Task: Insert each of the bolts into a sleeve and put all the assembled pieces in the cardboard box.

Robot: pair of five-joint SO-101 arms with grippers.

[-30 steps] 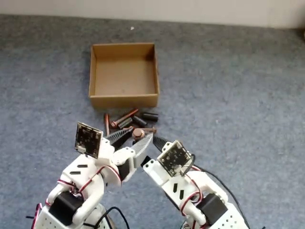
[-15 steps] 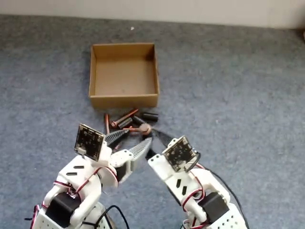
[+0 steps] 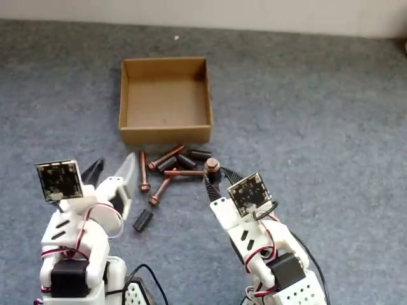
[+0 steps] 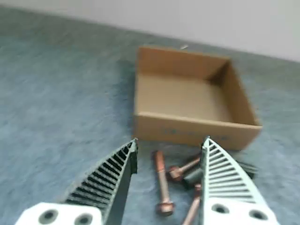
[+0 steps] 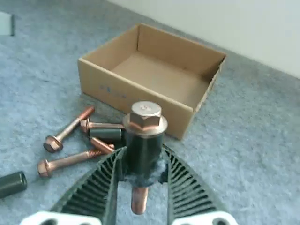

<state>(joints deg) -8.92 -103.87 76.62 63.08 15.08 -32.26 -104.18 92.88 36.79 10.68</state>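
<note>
Just below centre in the high view, the right hand [image 3: 213, 176] is clamped on a black cylindrical sleeve [image 5: 143, 150] with a copper hex bolt [image 5: 145, 119] through it. The left hand [image 4: 169, 140] is apart, empty. Brown cardboard box [image 3: 165, 135] up top has nothing in it yet; loose bolts [image 3: 144, 170] and spare sleeves [image 3: 142, 220] wait beneath it.

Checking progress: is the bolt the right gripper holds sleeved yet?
Yes, inserted: the bolt head sits atop the black sleeve, tip protruding below, in the right gripper.

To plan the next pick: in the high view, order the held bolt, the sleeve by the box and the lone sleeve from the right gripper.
1. Held bolt, inside the right gripper.
2. Sleeve by the box, just ahead.
3. Lone sleeve, far to its left.
</note>
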